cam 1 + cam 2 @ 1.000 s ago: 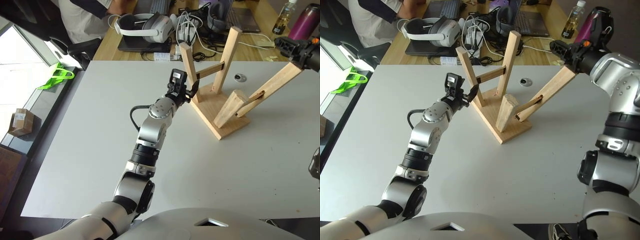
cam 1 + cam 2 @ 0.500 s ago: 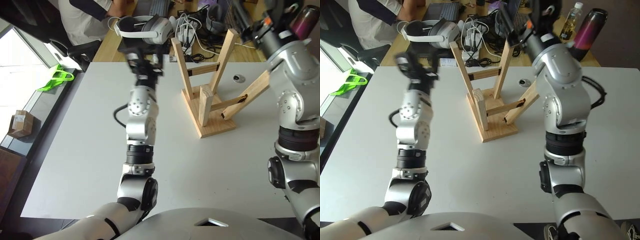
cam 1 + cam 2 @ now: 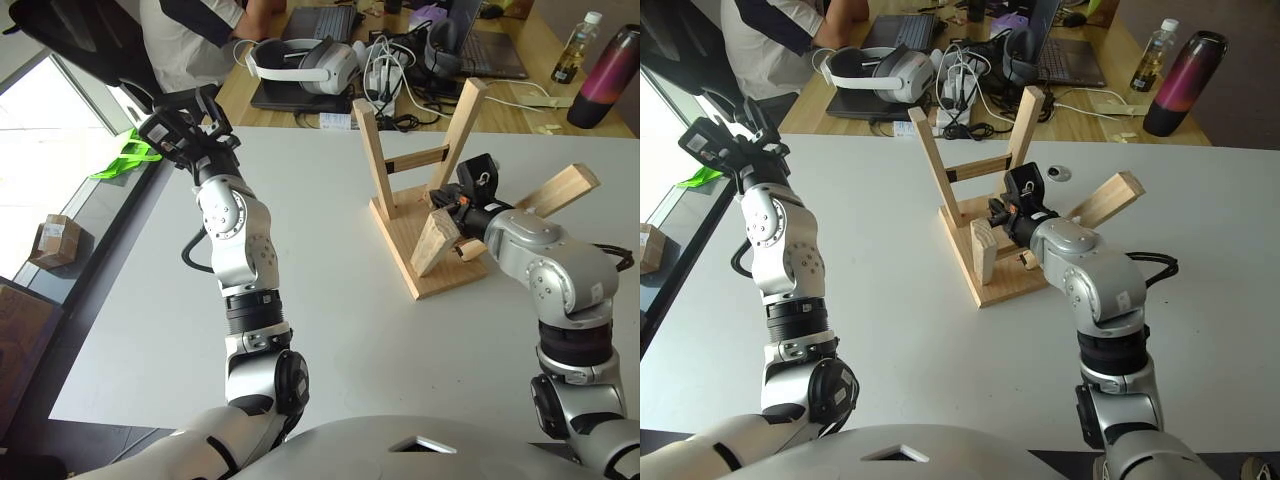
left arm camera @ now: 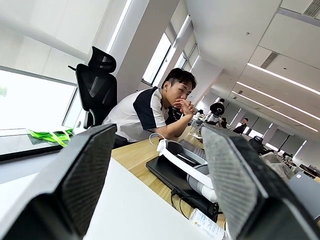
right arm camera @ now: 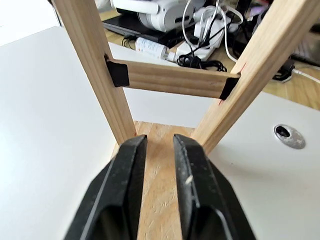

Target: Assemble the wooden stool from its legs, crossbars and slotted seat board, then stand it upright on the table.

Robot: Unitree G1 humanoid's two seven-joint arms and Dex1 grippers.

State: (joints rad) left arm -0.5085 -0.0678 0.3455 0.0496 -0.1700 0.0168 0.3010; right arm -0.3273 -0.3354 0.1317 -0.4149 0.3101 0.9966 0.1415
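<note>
One rigid, probably light wooden stool [image 3: 412,258] sits upturned near the desk's [image 3: 350,350] far edge, best grasped by an upright leg [image 3: 372,150]; right gripper [image 5: 159,144] slightly parted beside it, left gripper [image 3: 183,128] spread wide.

The black two-fingered pincer [image 5: 159,139] points at the foot of two pale square wooden legs, its fingers [image 5: 122,190] slightly parted, with the light wooden seat board [image 5: 157,170] showing in the narrow gap. One leg [image 5: 90,60] and the other leg [image 5: 260,55] rise from the board and lean apart. A flat wooden crossbar [image 5: 172,79] joins them, with a black fitting [image 5: 119,73] at each end. The board rests on the white counter [image 5: 45,100], where a round metal grommet [image 5: 288,134] sits near the second leg. Tangled black and white cables [image 5: 210,35] lie behind.
</note>
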